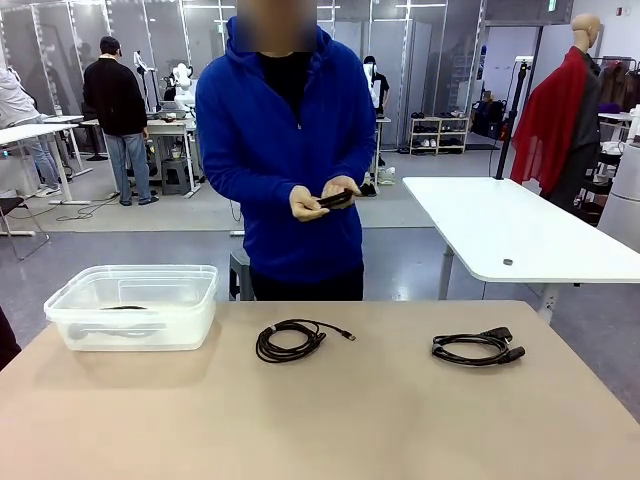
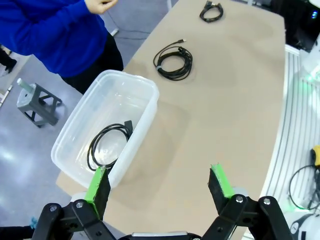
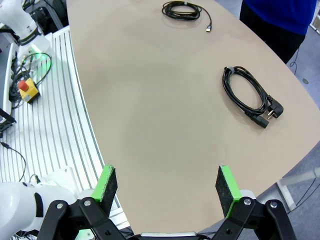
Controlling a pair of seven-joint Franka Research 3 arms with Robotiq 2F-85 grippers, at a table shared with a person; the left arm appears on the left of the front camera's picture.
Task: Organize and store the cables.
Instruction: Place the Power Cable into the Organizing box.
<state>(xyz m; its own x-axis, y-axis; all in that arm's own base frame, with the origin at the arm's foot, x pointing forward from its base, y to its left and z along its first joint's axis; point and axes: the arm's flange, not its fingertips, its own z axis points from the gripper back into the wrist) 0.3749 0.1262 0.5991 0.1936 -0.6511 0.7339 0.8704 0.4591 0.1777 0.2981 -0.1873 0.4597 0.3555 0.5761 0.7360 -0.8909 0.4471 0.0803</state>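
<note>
Ahead of the right end effector (image 3: 166, 172) and off toward its right finger, well apart from it, the power cord coil (image 3: 247, 95) is laid flat on the bench (image 3: 150, 115), with both moulded plugs at the end nearer the fingers. Farther ahead a thinner coil (image 3: 186, 9) is seen, with a small connector on a free tail.

A third coil (image 2: 107, 145) is already stored in the clear bin (image 2: 150, 107), just ahead of the left finger of the left end effector (image 2: 159, 172).

Both end effectors are spread wide, with nothing between the pads.

Handling, as judged:
- The cables are expected to be light and limp, in loose, springy loops.
- If a single strand is pinched, the coil is likely to slump or unwind.
- A grip across the whole bundle is advised, one finger inside the loop and one outside, where the strands lie tightest.
- The plugs are rigid, but the rest of the cord would be left dangling if they were used.
- The jacket looks rubbery, so fair friction is expected.
- Each coil lies flush on the bench, so the fingertips must be brought right down to the surface.

A dark item (image 1: 335, 199) is held in the person's hands (image 1: 312, 203). It may be another cable, but this cannot be confirmed.
</note>
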